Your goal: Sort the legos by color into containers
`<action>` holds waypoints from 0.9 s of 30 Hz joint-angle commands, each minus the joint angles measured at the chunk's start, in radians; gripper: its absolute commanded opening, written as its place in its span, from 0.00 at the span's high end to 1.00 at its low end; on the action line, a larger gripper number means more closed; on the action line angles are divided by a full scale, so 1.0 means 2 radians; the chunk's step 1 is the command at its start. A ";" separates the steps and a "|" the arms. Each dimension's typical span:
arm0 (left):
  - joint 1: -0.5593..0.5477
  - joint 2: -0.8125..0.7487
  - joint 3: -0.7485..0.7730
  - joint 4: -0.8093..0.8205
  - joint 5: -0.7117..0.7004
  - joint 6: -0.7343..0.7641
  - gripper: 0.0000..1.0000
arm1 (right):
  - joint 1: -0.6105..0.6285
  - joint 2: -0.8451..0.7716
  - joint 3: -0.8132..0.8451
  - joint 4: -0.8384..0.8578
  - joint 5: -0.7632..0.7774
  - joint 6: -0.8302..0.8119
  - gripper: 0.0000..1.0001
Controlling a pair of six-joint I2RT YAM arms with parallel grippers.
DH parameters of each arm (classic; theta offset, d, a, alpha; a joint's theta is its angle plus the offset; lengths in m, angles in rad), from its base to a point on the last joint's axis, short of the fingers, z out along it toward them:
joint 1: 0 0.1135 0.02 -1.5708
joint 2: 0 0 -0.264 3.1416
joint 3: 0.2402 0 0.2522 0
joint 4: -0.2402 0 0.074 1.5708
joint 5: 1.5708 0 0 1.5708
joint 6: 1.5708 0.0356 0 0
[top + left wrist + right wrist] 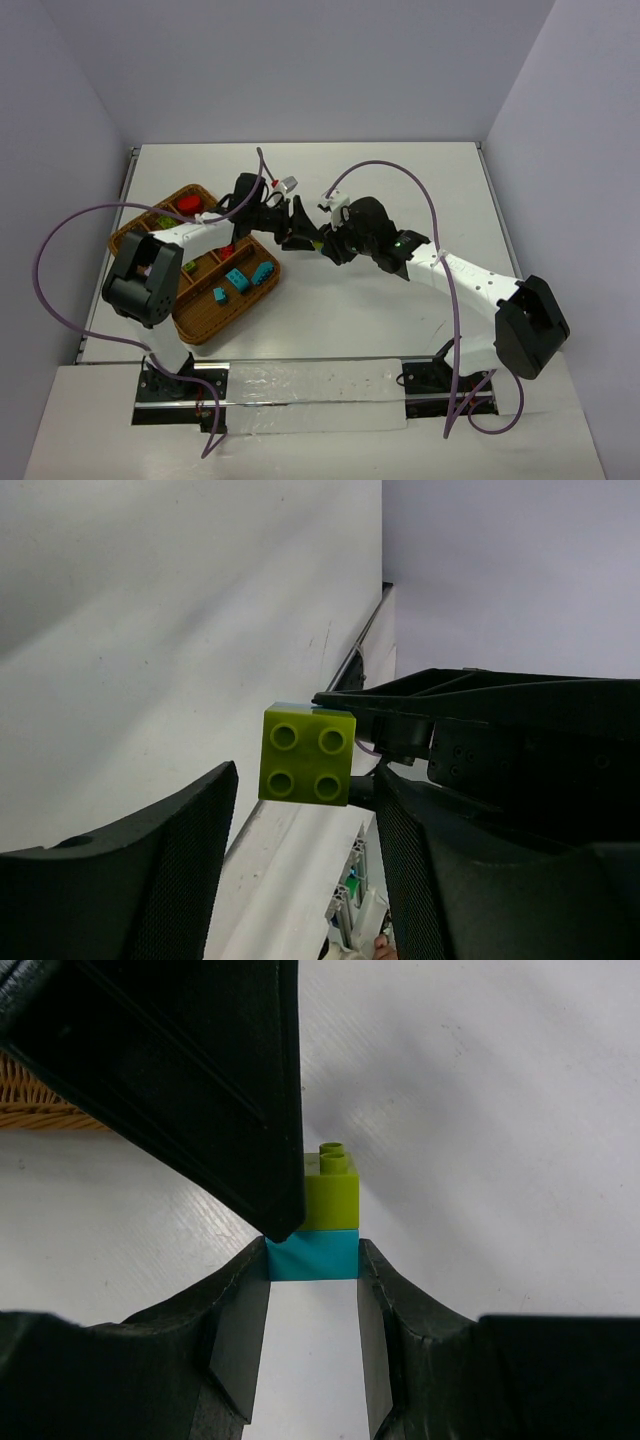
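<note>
- The right end effector (312, 1265) is clamped on a teal brick (312, 1255), one finger on each flank, and holds it in the air over bare tabletop (480, 1080).
- A green brick (331, 1195) is plugged onto the teal brick, studs pointing away from those fingers. Gripping only the teal half likely leaves the green half free for the other arm.
- The left end effector (308, 780) faces the green brick's studs. Its jaws stand apart, one on each side with a gap showing at both in the left wrist view, so it is open and grips nothing.
- In the right wrist view one of its fingers (200, 1080) lies against or just beside the green brick. Contact cannot be told.
- The step in hand seems to be pulling the two colours apart, since a joined pair fits no single compartment. That calls for the left jaws to shut on green alone while the right holds firm.
- Farther left on the tabletop sits the tray (200, 330). It has teal bricks (237, 281) in near compartments and a red brick (187, 204) at its far end.
</note>
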 commanded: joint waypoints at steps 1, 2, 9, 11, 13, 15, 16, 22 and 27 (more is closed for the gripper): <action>-0.010 0.009 0.027 0.032 0.017 -0.006 0.38 | 0.003 -0.019 0.025 0.019 0.001 -0.002 0.98; -0.011 0.010 0.028 0.033 0.017 -0.007 0.41 | 0.003 -0.020 0.024 0.019 0.001 -0.002 0.98; -0.011 0.004 0.032 0.015 0.000 -0.002 1.00 | 0.003 -0.029 0.017 0.018 0.012 -0.002 1.00; -0.007 -0.006 0.030 0.009 -0.031 -0.009 1.00 | 0.003 -0.035 0.010 0.021 0.019 -0.002 1.00; -0.003 -0.040 -0.010 0.055 -0.055 -0.067 1.00 | 0.003 -0.039 -0.002 0.025 0.031 -0.002 1.00; 0.005 -0.059 -0.036 0.113 -0.071 -0.100 1.00 | 0.003 -0.043 -0.009 0.029 0.042 -0.001 1.00; 0.009 -0.067 -0.045 0.129 -0.078 -0.111 1.00 | 0.004 -0.045 -0.012 0.031 0.046 -0.001 1.00; 0.040 -0.110 -0.060 0.129 -0.093 -0.118 1.00 | 0.004 -0.054 -0.025 0.038 0.052 -0.009 1.00; 0.061 -0.129 -0.031 0.045 -0.106 -0.068 1.00 | 0.004 -0.056 -0.020 0.041 0.053 -0.008 1.00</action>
